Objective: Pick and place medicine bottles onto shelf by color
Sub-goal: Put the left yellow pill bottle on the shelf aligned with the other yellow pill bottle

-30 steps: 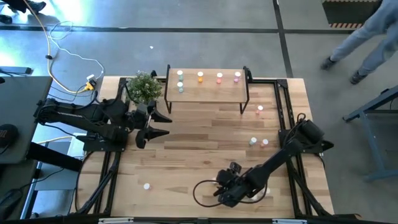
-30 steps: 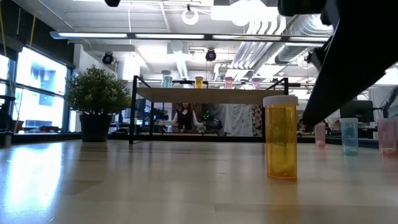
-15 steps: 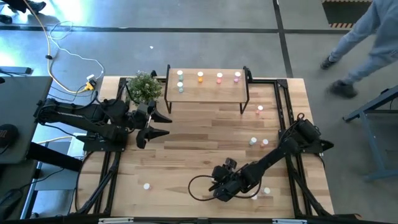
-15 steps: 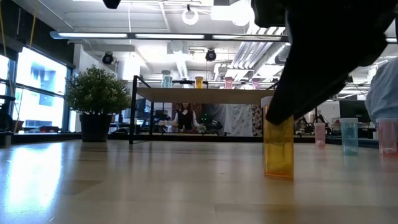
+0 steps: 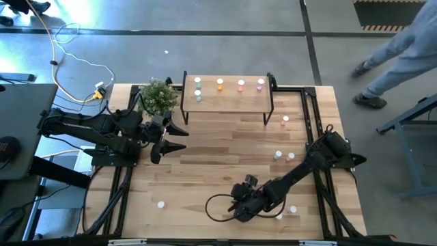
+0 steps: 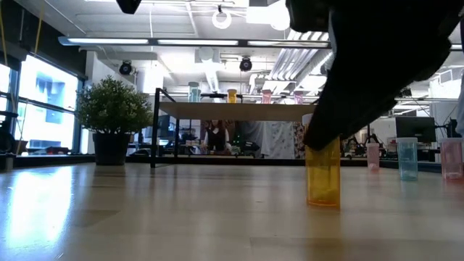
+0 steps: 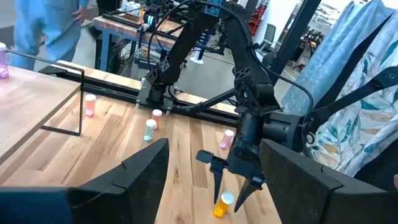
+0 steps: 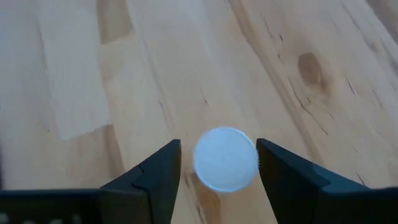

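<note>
**Right pincer spread over an orange bottle near the bench's front edge**

High view: the right pincer (image 5: 240, 210) points down at the front of the bench (image 5: 205, 164), right of the middle. The left pincer (image 5: 179, 137) waits by the potted plant (image 5: 158, 96) at the left, its two fingers spread apart and holding nothing. The shelf (image 5: 225, 96) stands at the far edge, with bottles in a row along its back: pale green (image 5: 198, 81), orange (image 5: 220, 83), and two pinkish ones (image 5: 241, 84) (image 5: 260, 83). Loose bottles stand on the bench to the right of the shelf and near the front edge.

Low view: the orange bottle (image 6: 322, 174) stands upright on the bench, its top hidden by the dark mass of the right arm. The shelf shows behind it, the plant at the left.

Left wrist view: far across the bench, the right pincer hangs with its fingers parted on either side of the orange bottle's top. Other bottles stand farther back.

Right wrist view: the bottle's white cap (image 8: 225, 158) sits between the two dark fingers (image 8: 155, 174), which are open, with a gap only on the left side of the cap.
</note>
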